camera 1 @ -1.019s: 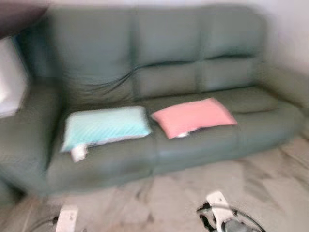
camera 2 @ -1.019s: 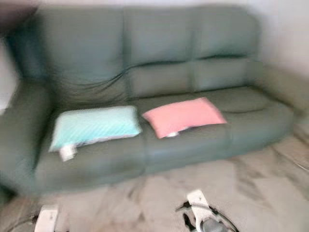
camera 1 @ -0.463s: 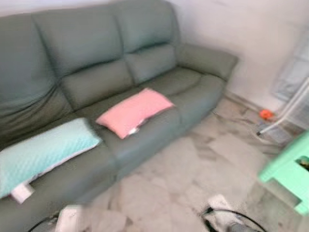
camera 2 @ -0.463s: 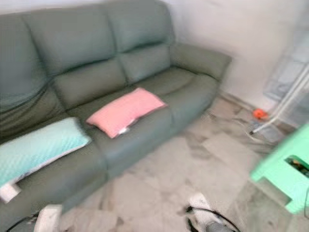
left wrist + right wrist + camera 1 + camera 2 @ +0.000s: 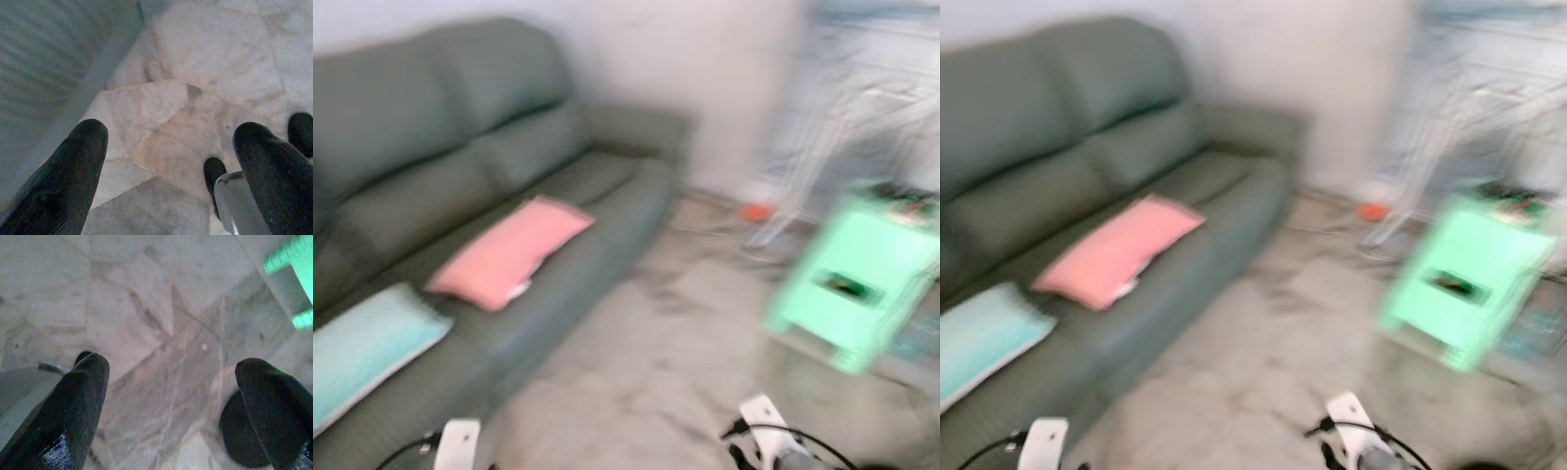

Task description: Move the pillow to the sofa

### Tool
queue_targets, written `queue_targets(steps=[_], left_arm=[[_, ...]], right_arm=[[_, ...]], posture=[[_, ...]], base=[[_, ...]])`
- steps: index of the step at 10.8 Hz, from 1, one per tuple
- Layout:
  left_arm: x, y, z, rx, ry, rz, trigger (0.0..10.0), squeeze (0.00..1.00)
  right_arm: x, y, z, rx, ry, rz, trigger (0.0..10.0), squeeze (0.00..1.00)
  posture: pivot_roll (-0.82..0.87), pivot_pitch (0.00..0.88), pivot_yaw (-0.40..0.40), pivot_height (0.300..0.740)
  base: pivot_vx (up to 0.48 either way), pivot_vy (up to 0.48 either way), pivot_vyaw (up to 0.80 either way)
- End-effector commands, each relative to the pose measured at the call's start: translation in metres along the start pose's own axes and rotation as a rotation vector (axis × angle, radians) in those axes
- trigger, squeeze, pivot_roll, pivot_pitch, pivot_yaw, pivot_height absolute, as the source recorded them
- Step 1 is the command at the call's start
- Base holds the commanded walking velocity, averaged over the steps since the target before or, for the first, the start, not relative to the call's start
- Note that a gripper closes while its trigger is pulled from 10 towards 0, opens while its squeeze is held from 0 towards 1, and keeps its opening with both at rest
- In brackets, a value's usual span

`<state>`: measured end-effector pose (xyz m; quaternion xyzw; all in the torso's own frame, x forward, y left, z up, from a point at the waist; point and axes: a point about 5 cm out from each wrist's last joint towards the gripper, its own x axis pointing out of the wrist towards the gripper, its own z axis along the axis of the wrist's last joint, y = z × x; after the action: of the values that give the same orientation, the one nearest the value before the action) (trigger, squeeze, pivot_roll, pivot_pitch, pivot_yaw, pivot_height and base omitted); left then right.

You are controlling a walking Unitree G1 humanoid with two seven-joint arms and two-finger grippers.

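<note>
Blurred head views: one grey-green sofa (image 5: 499, 196) bearing two pillows, a pink pillow (image 5: 509, 252) on the middle seat cushion near its front edge, and a pale blue pillow (image 5: 362, 350) on the seat toward the sofa's left end. One green stool (image 5: 852, 284) stands on the marble floor (image 5: 656, 372). Left gripper (image 5: 171, 161) and right gripper (image 5: 171, 391) hang above the floor, fingers spread wide, holding nothing

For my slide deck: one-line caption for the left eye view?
Blurred view: pink pillow and aqua pillow on grey sofa, green stool on marble floor.
</note>
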<state>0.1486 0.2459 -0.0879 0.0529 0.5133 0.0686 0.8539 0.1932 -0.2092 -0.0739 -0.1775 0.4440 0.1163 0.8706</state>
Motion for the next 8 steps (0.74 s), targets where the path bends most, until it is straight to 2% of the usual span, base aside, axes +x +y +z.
queue_targets(steps=[1,8], left_arm=[[0.0001,0.0018,0.0025,0.007,-0.004,-0.002,10.0,0.00],[-0.0003,0.0083,0.0056,0.011,-0.014,-0.006,10.0,0.00]], right_arm=[[0.0002,-0.0015,0.0022,-0.010,-0.004,0.001,10.0,0.00],[0.0018,0.0049,0.0055,-0.005,-0.011,0.018,10.0,0.00]], posture=[[-0.18,0.000,0.007,0.740],[-0.18,0.000,0.023,0.740]], base=[[0.000,0.000,-0.80],[0.000,0.000,-0.80]])
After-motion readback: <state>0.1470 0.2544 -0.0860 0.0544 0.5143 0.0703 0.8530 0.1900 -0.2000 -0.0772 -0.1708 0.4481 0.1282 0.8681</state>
